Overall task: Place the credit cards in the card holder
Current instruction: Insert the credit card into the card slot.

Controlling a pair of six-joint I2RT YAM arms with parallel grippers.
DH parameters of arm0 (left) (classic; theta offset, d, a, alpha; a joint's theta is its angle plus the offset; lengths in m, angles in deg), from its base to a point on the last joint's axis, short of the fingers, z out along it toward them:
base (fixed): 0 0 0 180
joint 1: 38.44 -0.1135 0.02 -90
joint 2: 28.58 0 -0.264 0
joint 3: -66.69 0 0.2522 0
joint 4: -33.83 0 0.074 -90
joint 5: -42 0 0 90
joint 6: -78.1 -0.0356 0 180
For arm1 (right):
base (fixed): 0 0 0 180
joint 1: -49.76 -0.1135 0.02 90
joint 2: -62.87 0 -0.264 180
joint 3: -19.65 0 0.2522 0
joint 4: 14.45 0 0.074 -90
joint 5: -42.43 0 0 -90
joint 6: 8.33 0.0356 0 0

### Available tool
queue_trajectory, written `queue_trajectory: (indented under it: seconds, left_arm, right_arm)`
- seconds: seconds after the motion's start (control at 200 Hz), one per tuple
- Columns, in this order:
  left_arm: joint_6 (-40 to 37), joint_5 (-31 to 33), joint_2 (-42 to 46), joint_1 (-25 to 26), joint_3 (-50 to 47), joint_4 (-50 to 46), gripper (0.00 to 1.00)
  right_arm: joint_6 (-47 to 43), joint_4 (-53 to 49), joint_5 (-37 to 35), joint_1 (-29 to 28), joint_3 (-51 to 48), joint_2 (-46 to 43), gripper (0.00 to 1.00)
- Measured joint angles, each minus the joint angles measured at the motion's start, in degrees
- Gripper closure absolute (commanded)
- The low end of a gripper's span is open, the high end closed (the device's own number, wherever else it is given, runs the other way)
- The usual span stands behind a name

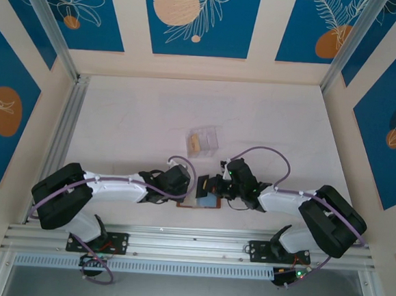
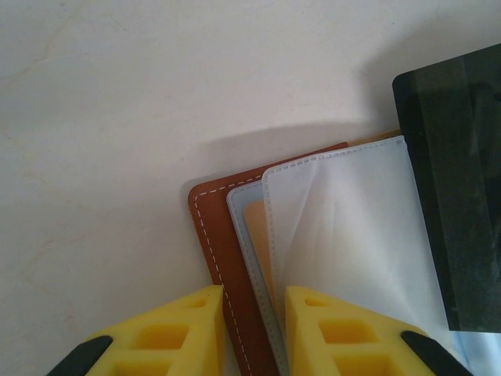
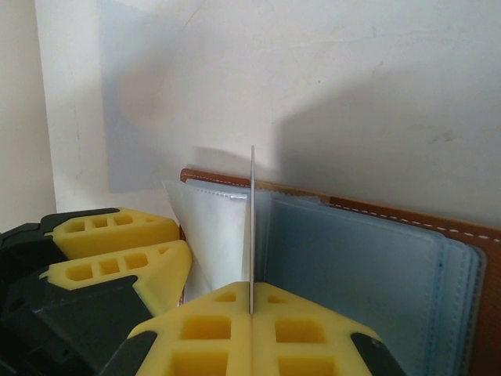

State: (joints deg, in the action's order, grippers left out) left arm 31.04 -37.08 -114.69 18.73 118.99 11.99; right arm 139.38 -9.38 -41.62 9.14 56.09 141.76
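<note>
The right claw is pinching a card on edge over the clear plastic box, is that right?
Not the clear plastic box, which stands apart: the right claw pinches the card on edge over the open brown wallet, as the right wrist view shows.

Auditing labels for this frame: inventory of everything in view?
card holder: 1, brown with blue-grey sleeves, open on table between grippers
black credit card: 1, black, held upright at the sleeves
tan credit card: 1, tan, inside a sleeve
clear plastic box: 1, transparent, mid-table, tan item inside
table: 1, white, under everything
wall panels: several, blue leaf print, around table
left gripper: 1, yellow fingers, at holder's brown edge
right gripper: 1, yellow fingers, shut on black card
</note>
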Motion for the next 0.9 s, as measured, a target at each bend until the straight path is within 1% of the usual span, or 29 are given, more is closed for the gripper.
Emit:
queue_trajectory:
  seconds: [0.525, 0.9]
  left_arm:
    - [0.0, 0.0, 0.0, 0.0, 0.0, 0.2, 0.76]
    - [0.0, 0.0, 0.0, 0.0, 0.0, 0.2, 0.76]
  right_arm:
    - [1.1, 5.1, -5.6, -2.9, -3.9, 0.1, 1.0]
    - [1.7, 7.2, -7.0, -3.5, -5.7, -0.7, 1.0]
